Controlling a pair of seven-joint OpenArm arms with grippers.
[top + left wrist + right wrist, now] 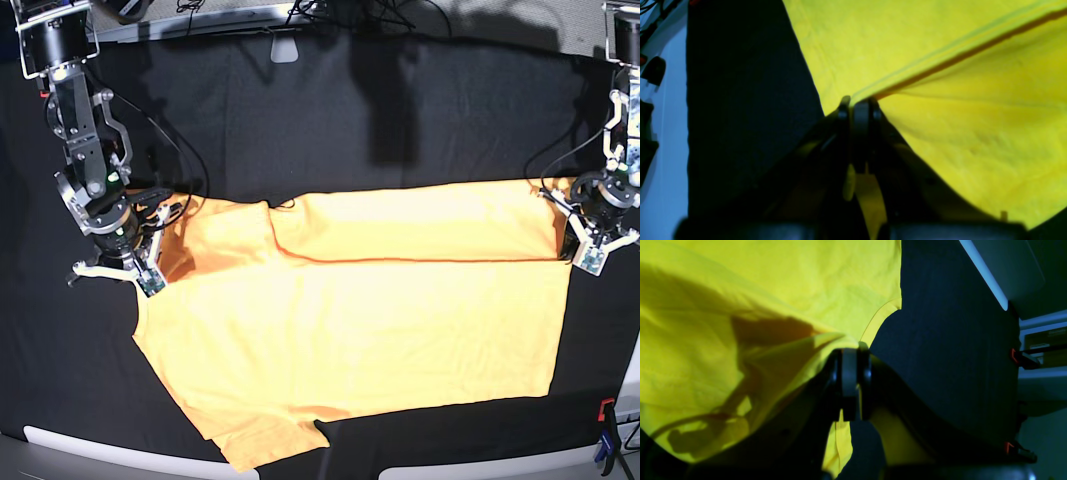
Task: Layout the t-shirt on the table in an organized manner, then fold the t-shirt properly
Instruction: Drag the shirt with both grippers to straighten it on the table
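Orange-yellow cotton is covering the middle of the black desk [330,130]: the t-shirt [360,340] is lying spread wide, its far long edge already turned toward the near side in a band that runs from one claw across to the other. We are judging this to be the first lengthwise fold, under way rather than finished, since both claws are gripping the folded band's ends.

Relative to the t-shirt, our left claw [857,108] is sitting at the hem end, pressed together on the doubled edge where the seam line meets the fingers. Our right claw [850,355] is sitting at the collar and sleeve end, pinching a bunched ridge of cloth beside the neckline curve. Neither is showing any gap beyond the fabric thickness.

For the next move, we are expecting to let go of both ends of the t-shirt and pull our claws away, leaving the folded band lying. The sleeve end is looking rumpled, so it may lie crooked.
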